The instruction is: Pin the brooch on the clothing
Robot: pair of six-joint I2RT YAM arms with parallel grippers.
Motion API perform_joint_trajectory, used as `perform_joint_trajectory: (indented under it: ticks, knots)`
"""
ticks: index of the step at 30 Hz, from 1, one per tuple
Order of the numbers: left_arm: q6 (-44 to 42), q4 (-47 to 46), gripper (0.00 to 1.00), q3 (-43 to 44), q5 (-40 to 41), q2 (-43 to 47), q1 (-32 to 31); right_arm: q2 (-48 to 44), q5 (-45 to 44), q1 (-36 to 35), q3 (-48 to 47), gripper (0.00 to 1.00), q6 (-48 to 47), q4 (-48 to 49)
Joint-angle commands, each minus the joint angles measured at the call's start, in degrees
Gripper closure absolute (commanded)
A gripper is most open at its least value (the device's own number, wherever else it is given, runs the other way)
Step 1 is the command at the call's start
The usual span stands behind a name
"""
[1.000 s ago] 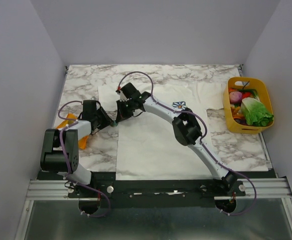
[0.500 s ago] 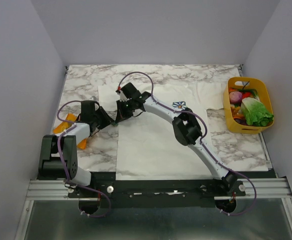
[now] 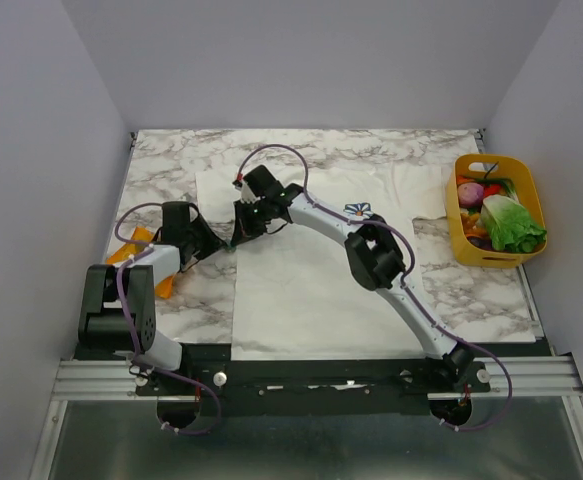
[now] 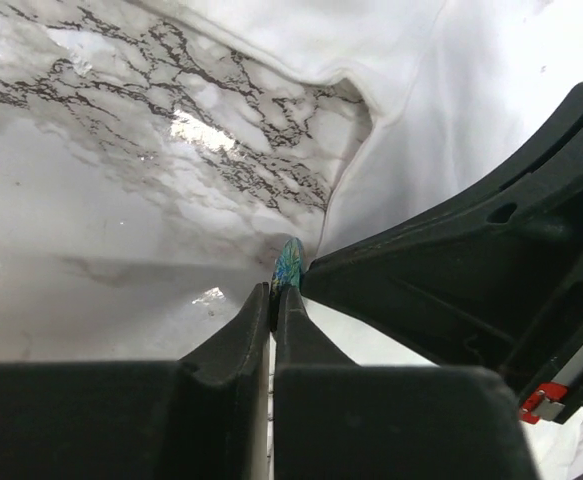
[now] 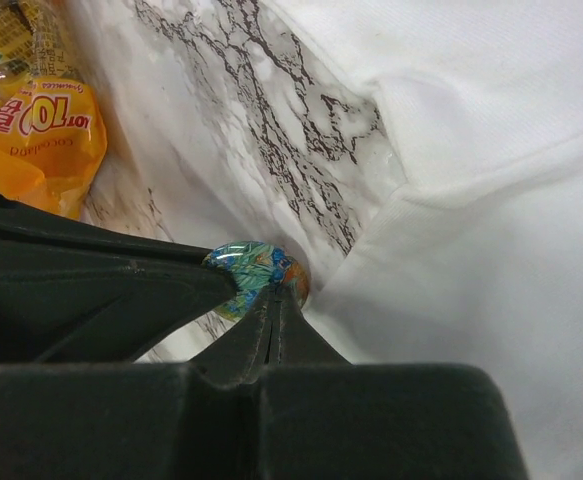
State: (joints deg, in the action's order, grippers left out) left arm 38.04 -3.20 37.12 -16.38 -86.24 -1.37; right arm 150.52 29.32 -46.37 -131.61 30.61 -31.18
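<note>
The brooch (image 5: 256, 275) is not yet on the clothing, as far as I can see. It hangs just above the table (image 3: 171, 160), well in from the left edge and about halfway between the near and far edges. That puts it right at the notch where the T-shirt (image 3: 301, 290) sleeve meets the body. In the right wrist view its patterned green-blue face shows just beside the fabric edge. I cannot tell whether it touches the cloth or whether any pin has gone through. My guess is that carrying it over the shirt and the actual fastening are left.

The left gripper (image 4: 276, 288) has its fingers drawn nearly together on the brooch. The disc stands edge-on at their very tips in the left wrist view. The right gripper (image 5: 274, 302) has its fingers pressed tight together, their point right against the brooch's lower rim. Whether they nip the rim, the fabric or nothing at all, I cannot make out.

The two grippers meet nose to nose at that notch. The left arm is folded close by the near left corner, its forearm reaching right toward the shirt's edge. The right arm stretches from the near right corner diagonally across the shirt, past the blue flower print (image 3: 358, 211), and its wrist curls back down toward the notch.

An orange snack packet (image 3: 139, 250) lies near the left edge beside the left arm. A yellow basket (image 3: 468, 240) of produce sits by the right edge, well apart.
</note>
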Motion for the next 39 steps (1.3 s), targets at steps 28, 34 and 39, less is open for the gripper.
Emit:
perform_joint_trajectory:
  ticks: [28,34,39]
  knots:
    - [-2.27,-18.59,1.0,0.58,-23.6,17.42,-11.63,-46.61,21.47,16.66,40.63,0.12,-18.48,13.77]
    - [2.73,-30.62,1.0,2.43,-34.5,13.73,-13.66,-49.79,24.29,17.01,44.68,0.2,-21.11,13.78]
    - [2.48,-32.83,1.0,2.6,-36.7,13.82,-15.77,-51.46,30.77,17.63,45.74,0.34,-23.58,12.81]
